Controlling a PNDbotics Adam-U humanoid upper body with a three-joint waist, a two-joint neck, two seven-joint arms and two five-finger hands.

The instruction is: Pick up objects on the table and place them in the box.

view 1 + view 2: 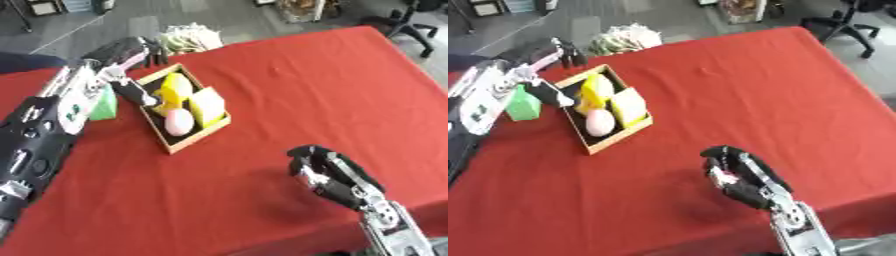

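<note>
A shallow wooden box sits left of centre on the red table. It holds a yellow bottle-like thing, a pale yellow block and a pink egg. A green block stands on the cloth just left of the box, partly hidden behind my left forearm. My left hand hovers over the box's far left corner, its fingers stretched toward the table's far edge and its thumb reaching down over the box's left wall. It holds nothing. Near the front right, my right hand rests with its fingers relaxed and empty.
A white crumpled bag lies at the table's far edge behind the box. The red cloth stretches bare to the right of the box. An office chair stands beyond the far right corner.
</note>
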